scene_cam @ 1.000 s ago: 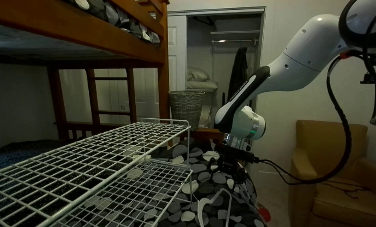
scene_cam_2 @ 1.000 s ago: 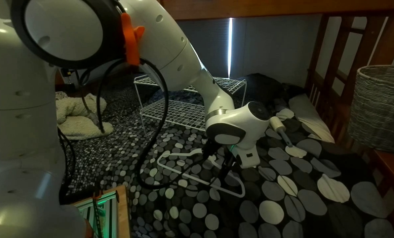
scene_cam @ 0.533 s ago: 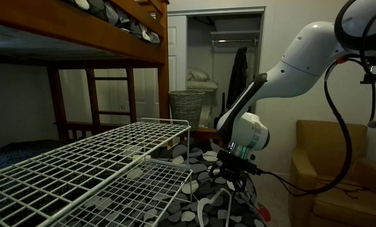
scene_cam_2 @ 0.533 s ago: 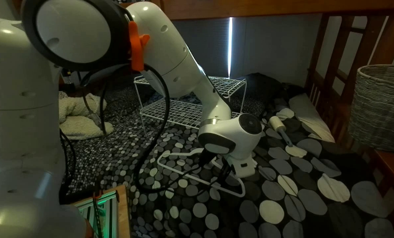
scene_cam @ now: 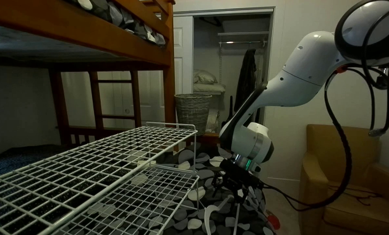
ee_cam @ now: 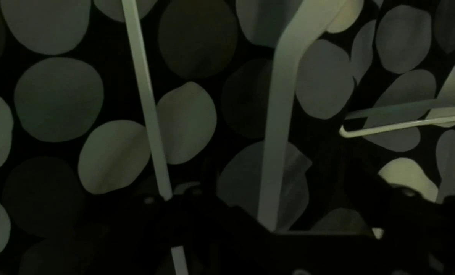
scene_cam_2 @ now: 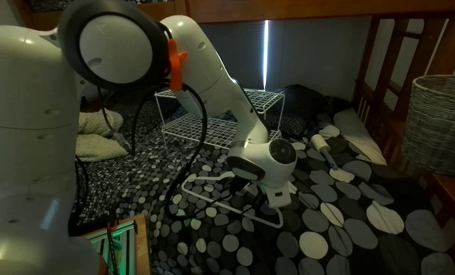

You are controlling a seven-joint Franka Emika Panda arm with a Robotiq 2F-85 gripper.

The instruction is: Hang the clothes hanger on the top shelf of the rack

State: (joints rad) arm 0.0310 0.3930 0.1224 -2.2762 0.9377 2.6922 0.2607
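Note:
The pale clothes hanger (scene_cam: pixel 209 216) lies on the patterned bed beside the rack. In an exterior view its long bar (scene_cam_2: pixel 227 207) shows below the arm. My black gripper (scene_cam: pixel 227 195) is low over the hanger, fingers down; it also shows in an exterior view (scene_cam_2: pixel 249 194). In the wrist view the dark jaws (ee_cam: pixel 281 172) are open, with one flat hanger limb (ee_cam: pixel 277 126) between them. A thinner limb (ee_cam: pixel 145 88) passes behind the left finger. Whether a finger touches the hanger cannot be told. The white rack (scene_cam: pixel 196 153) has its top shelf (scene_cam: pixel 116 183) in both exterior views.
The rack's lower tier (scene_cam: pixel 142 192) is near the gripper, and a rack foot (ee_cam: pixel 395 128) shows in the wrist view. A lint roller (scene_cam_2: pixel 323 148) lies on the bed. A wicker basket (scene_cam: pixel 193 111) and wooden bunk bed (scene_cam: pixel 168 107) stand behind. A tan armchair (scene_cam: pixel 341 153) is beside.
The arm has come down, and the gripper is lower and closer over the hanger. The hanger and the rack have not moved.

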